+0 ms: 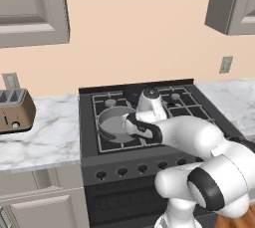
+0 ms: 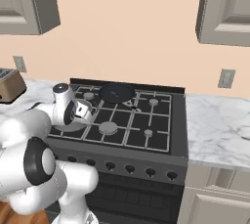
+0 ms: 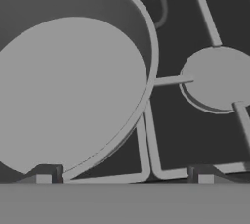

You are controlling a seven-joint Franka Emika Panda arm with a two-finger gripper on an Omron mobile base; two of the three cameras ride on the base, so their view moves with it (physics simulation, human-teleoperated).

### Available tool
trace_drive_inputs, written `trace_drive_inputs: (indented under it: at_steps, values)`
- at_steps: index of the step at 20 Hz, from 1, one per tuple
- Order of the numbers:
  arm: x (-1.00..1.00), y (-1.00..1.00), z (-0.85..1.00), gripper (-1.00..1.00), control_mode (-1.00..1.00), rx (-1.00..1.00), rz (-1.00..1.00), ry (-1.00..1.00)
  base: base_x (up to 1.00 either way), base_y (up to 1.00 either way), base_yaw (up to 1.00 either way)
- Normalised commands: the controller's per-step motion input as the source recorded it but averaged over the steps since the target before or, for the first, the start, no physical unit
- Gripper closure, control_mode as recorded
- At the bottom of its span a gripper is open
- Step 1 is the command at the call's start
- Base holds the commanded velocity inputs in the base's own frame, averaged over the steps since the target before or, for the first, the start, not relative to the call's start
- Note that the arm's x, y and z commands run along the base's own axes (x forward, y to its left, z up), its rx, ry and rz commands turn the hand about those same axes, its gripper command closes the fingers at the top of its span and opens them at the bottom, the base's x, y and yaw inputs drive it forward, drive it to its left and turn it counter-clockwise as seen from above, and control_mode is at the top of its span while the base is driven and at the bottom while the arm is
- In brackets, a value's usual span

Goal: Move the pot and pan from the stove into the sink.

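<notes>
Gripper [image 3: 124, 178] is seen in the hand view as two dark finger tips at the bottom, well apart and spread, nothing pinched between them. One tip is placed over the pot [image 3: 73, 81] interior, the other outside the wall over the stove [image 3: 195, 135] grate, so the pot rim is straddled; contact with the rim cannot be told.

Pot interior is shown bare grey, no contents. One loop handle is visible at the upper edge of the hand view. A silver burner cap [image 3: 219, 76] is seen just beside the pot.

In the left base view the pot [image 1: 113, 125] is seen on the front left burner of the stove [image 1: 149, 122], partly covered by the wrist and the gripper [image 1: 130, 122]. The pan [image 1: 133, 92] is found behind it on the back grate, mostly hidden by the arm.

In the right base view the pan [image 2: 116, 92] is shown in full, flat and black, nothing in it, at the back of the stove [image 2: 127, 120]. The pot is hidden there by the wrist.

A toaster [image 1: 15, 110] is seen on the marble counter [image 1: 50, 137] left of the stove. A wall outlet [image 2: 227, 78] is visible farther back.
</notes>
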Motion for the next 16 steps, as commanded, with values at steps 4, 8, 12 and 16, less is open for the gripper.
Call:
trace_drive_inputs:
  at_steps: [4, 8, 12, 16]
  values:
    - [0.2, 0.08, -0.1, -1.0, -1.0, 0.01, -0.01, 0.0, 0.0, 0.0, 0.0]
    - [0.2, 0.08, -0.14, -1.0, -1.0, 0.0, -0.02, 0.0, 0.0, 0.0, 0.0]
    - [0.17, 0.05, -0.21, -1.0, -1.0, 0.0, -0.02, 0.0, 0.0, 0.0, 0.0]
    - [0.18, 0.03, -0.18, -1.0, -1.0, 0.0, -0.03, 0.0, 0.0, 0.0, 0.0]
